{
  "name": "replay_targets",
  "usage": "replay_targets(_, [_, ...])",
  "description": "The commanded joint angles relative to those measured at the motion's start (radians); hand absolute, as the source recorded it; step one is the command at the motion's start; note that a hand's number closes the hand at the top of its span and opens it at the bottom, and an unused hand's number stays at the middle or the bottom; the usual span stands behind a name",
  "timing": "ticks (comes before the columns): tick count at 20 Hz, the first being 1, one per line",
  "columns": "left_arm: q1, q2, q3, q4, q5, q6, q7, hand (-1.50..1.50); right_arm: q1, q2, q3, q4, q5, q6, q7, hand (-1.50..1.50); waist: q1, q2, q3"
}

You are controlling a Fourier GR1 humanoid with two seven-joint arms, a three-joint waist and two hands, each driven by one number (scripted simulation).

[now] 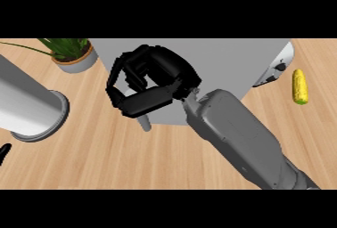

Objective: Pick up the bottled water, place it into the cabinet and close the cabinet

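Over the grey cabinet [217,58], the right hand [161,69] was clenched, fingers curled round what was probably the bottled water [145,123], only a pale end poking out below the thumb. On the counter [132,160] lay a corn cob [300,87] to the right, with a potted plant [69,53] and a grey cylinder [26,104] to the left. The left hand [3,153] barely showed at the left edge, and its state could not be told.

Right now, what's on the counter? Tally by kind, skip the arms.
Potted plant: 1
Large grey cylinder: 1
Grey cabinet: 1
Yellow corn cob: 1
White object with black parts, partly hidden behind the cabinet: 1
Total: 5
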Motion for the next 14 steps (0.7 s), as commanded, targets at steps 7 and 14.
replay_targets(7, [-0.052, -0.005, 0.004, -0.009, 0.014, -0.004, 0.045, -1.50, -0.060, -0.104, -0.147, 0.135, 0.085, -0.068, -0.096, -1.50, -0.021, 0.027, 0.009])
replay_targets(14, [-0.070, -0.022, -0.014, -0.031, 0.003, 0.024, 0.074, -1.50, -0.060, -0.109, -0.149, 0.151, 0.098, -0.061, -0.110, -1.50, -0.017, 0.027, 0.009])
